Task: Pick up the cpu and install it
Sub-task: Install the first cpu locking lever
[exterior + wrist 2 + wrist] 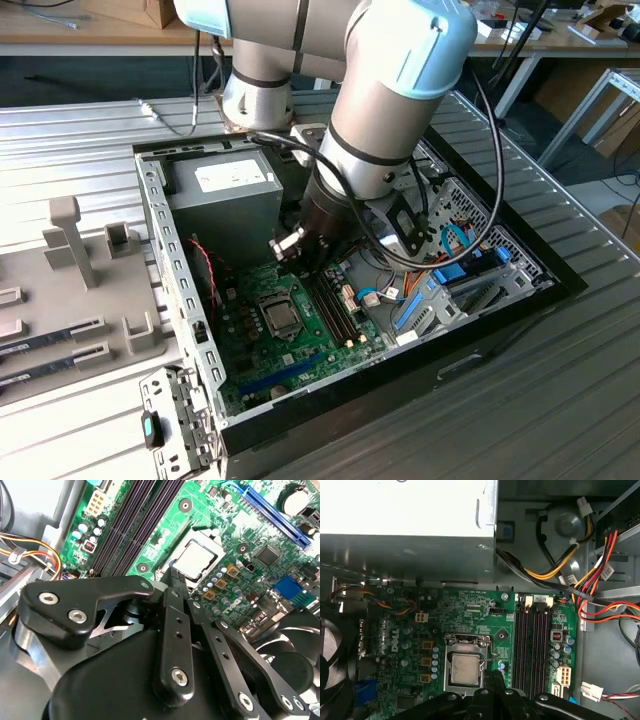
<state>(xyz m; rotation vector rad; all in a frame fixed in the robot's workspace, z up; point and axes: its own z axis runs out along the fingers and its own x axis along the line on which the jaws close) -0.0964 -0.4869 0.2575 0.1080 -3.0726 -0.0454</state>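
In the exterior view, a grey power supply (222,190) is seen at the far left corner of the open computer case (160,225). The cpu (281,316) is seated flat in the socket near the middle of the green motherboard (250,345); being square, it has no long axis, and its edges run parallel to the memory slots (335,310) beside it. The gripper (173,577) is held beside the cpu (193,560), fingers pressed together on nothing.
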